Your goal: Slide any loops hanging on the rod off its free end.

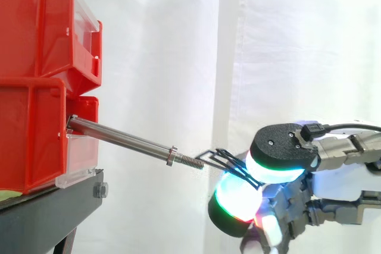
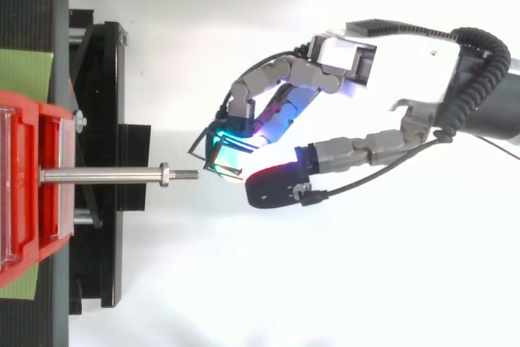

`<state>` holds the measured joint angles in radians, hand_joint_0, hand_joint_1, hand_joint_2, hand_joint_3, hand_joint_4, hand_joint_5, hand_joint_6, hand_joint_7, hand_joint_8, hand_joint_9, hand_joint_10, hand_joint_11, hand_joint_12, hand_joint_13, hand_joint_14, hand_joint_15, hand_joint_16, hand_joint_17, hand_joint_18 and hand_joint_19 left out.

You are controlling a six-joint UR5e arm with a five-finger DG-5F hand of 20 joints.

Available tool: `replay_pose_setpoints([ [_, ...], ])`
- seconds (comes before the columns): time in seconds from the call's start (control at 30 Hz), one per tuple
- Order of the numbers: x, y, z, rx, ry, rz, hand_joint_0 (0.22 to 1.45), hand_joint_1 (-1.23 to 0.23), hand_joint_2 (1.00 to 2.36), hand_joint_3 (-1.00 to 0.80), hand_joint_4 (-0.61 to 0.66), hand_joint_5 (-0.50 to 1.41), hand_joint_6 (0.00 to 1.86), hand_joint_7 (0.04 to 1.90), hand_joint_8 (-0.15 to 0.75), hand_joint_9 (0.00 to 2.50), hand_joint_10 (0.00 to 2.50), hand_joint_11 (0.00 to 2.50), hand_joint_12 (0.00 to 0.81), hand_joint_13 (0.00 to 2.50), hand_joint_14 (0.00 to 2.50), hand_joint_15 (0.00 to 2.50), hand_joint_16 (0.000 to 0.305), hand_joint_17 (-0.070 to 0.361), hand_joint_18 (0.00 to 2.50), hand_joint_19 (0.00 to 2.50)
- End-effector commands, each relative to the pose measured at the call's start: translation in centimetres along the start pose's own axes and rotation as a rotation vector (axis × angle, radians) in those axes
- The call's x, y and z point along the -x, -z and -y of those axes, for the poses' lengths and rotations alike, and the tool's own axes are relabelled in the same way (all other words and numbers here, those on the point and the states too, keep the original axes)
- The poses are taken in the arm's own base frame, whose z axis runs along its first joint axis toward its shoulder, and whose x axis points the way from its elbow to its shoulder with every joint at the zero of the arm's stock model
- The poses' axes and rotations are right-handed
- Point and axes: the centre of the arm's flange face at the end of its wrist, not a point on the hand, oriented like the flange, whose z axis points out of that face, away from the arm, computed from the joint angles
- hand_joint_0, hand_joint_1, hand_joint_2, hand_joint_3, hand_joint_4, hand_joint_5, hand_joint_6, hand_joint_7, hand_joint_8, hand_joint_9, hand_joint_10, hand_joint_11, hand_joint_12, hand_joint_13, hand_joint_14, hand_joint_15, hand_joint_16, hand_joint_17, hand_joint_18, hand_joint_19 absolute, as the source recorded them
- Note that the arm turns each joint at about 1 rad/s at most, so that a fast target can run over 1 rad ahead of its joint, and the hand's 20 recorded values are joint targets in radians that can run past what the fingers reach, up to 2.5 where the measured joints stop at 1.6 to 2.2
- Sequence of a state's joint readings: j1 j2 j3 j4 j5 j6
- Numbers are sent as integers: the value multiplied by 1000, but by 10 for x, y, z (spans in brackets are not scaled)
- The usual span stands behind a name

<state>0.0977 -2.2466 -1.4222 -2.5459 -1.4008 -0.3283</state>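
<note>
A steel rod (image 1: 125, 138) sticks out of the lower red bin (image 1: 30, 141) towards the right. It carries a nut (image 2: 164, 175) just before its threaded free end. Thin black loops (image 1: 221, 157) are pinched between the glowing fingertips (image 1: 238, 197) of my hand (image 2: 406, 71), which sits to the right of the rod's tip. The loops' nearest edge lies right at the threaded tip; I cannot tell whether it still touches. In the top view the loops (image 2: 203, 142) sit slightly to one side of the rod (image 2: 97, 175). The shaft between bin and nut is bare.
Two red bins (image 1: 41, 22) are stacked on a black stand (image 1: 53, 206) at the left. A white curtain hangs behind. There is open room to the right of the rod's tip, where the arm comes in.
</note>
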Motion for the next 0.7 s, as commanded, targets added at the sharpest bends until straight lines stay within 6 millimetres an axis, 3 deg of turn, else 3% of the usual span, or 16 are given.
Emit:
replay_pose_setpoints([
  [0.0,8,9,-11,-57,-7,-14,575,-628,1003,-102,229,-169,888,1034,381,1022,8,512,380,938,8,280,55,123,874,351],
  [0.1,11,12,-15,-72,-4,-17,571,-531,1009,-178,220,-158,869,1107,366,1002,9,509,367,907,9,291,52,116,815,375],
  [0.3,14,15,-22,-82,-2,-19,575,-502,1010,-154,193,-148,866,1137,363,1006,9,509,363,900,9,292,51,114,800,388],
  [0.4,13,14,-23,-80,-3,-17,581,-657,1003,14,164,-137,871,1154,387,1027,11,506,381,927,8,267,54,123,861,330],
  [0.67,11,14,-24,-80,-16,-12,608,-773,1002,33,100,-161,900,1044,368,1005,11,525,378,918,10,287,54,122,876,347],
])
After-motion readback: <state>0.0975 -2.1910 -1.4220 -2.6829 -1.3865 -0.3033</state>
